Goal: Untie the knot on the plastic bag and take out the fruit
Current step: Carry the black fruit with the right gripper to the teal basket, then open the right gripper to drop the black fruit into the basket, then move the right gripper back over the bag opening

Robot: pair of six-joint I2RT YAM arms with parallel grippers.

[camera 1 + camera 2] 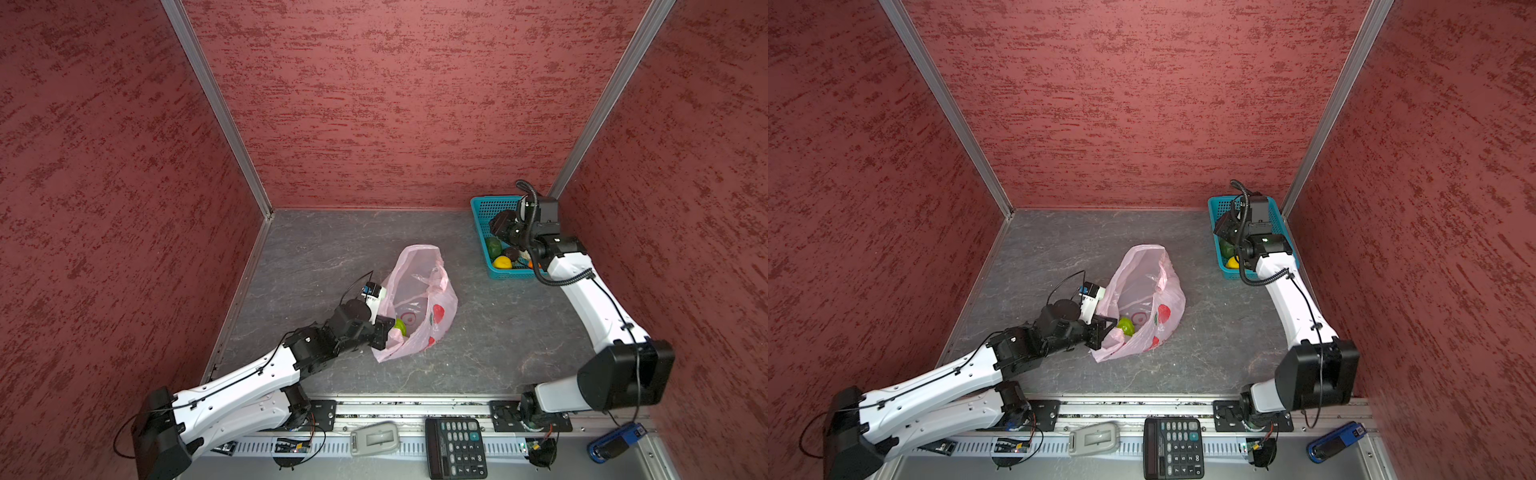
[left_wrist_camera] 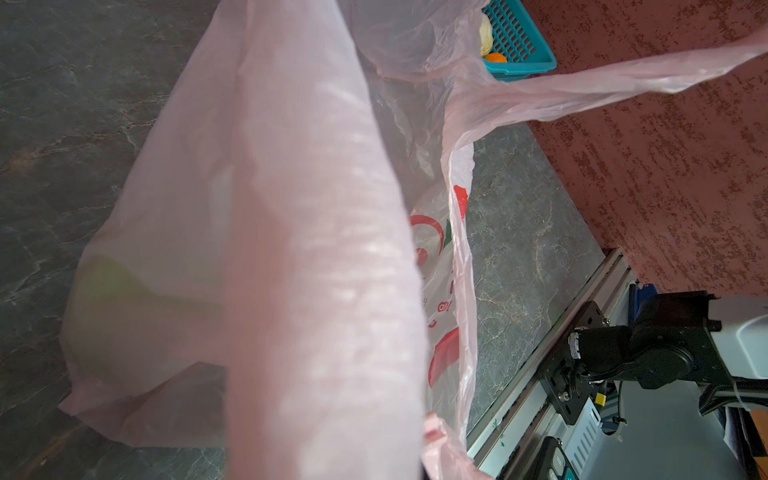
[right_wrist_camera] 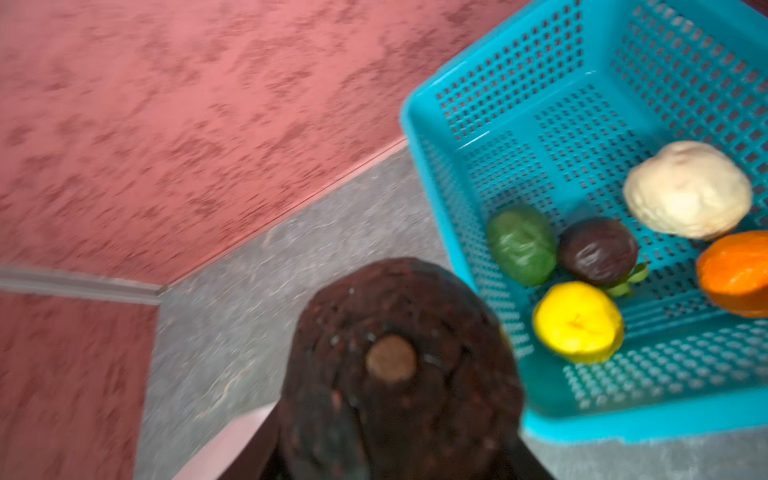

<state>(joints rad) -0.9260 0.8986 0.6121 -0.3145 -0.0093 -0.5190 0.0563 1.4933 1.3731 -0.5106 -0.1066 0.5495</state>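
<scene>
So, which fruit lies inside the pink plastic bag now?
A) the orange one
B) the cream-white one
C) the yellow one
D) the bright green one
D: the bright green fruit shows inside the plastic bag, while the orange fruit, yellow fruit and cream-white fruit lie in the teal basket.

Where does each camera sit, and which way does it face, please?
Top views: high over the front rail, looking down at the table, plastic bag and teal basket; left arm, left claw at the bag; right arm, right claw at the basket.
Left wrist: at the bag, looking along its pink film toward the basket; only the right arm's base shows.
Right wrist: by the basket, looking down past the dark brown fruit in its claw.
Shared: both wrist views show the basket's cream fruit and orange fruit.
</scene>
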